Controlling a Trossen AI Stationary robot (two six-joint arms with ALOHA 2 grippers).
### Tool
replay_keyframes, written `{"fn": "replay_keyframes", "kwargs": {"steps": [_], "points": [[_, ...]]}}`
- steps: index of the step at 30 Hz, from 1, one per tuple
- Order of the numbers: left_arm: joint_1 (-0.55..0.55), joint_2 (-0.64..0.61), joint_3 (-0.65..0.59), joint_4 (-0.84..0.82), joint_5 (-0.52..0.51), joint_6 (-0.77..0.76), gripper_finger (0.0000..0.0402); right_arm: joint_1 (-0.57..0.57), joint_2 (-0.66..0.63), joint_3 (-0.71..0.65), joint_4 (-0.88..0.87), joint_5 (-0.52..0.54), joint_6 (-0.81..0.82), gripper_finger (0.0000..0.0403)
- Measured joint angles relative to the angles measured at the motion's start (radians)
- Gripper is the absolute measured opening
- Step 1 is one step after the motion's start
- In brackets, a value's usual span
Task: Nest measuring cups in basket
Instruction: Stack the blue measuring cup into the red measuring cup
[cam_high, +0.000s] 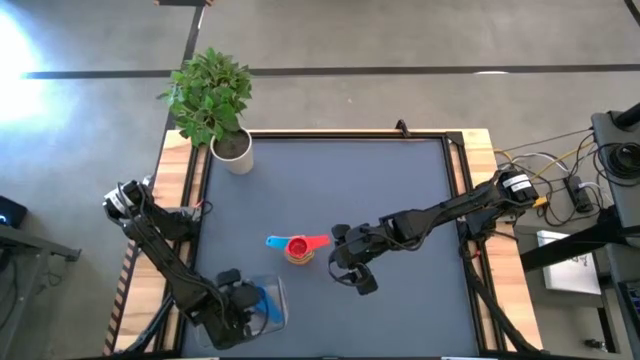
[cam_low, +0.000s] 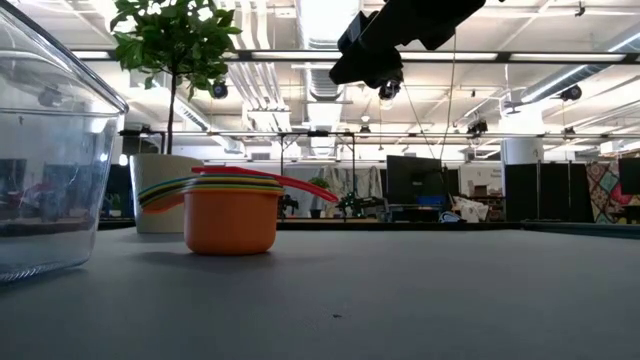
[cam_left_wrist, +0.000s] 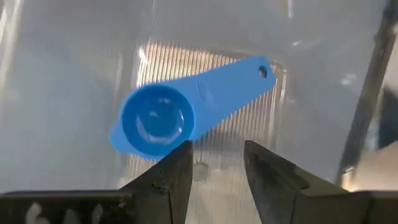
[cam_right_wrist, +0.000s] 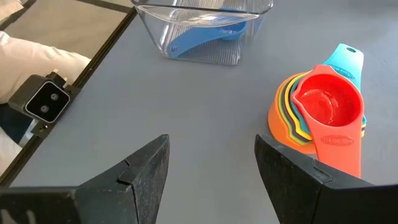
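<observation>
Task is sitting partway. Blue cup (cam_left_wrist: 155, 124) is lying alone inside the clear basket (cam_high: 277, 292), right under the left gripper (cam_left_wrist: 216, 163), bowl just ahead of its fingertips and handle running away from them. The other cups are sitting nested in one stack (cam_right_wrist: 317, 112) on the table outside the basket, orange at the bottom, red on top with a teal handle sticking out behind; the stack is resting just ahead and to one side of the right gripper (cam_right_wrist: 211, 158). Looks like the stack and the blue cup are waiting to be joined in the basket.

Left gripper is hovering over the basket, jaws narrowly apart, gripping nothing. Right gripper is hanging above the table, jaws spread wide, empty, touching nothing.
</observation>
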Motion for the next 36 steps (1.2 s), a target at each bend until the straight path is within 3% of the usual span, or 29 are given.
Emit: {"fn": "replay_keyframes", "kwargs": {"steps": [7,19,24,30,36], "points": [[0.009,0.0,-0.002,-0.016,-0.033,0.274,0.011,0.0,0.0,0.0,0.002,0.0,-0.001,0.0226],[0.023,0.0,-0.005,-0.026,-0.048,0.51,0.0109,0.0,0.0,0.0,0.004,0.001,-0.026,0.0226],[0.023,0.0,0.001,-0.027,0.02,0.777,0.0109,0.0,0.0,0.002,0.004,0.001,-0.039,0.0226],[0.062,0.0,0.019,-0.066,0.089,0.982,0.0109,0.0,0.0,0.019,0.004,0.001,-0.051,0.0226],[0.103,0.0,0.054,-0.227,0.19,1.207,0.0109,-0.003,0.0,0.034,0.004,0.001,-0.071,0.0226]]}}
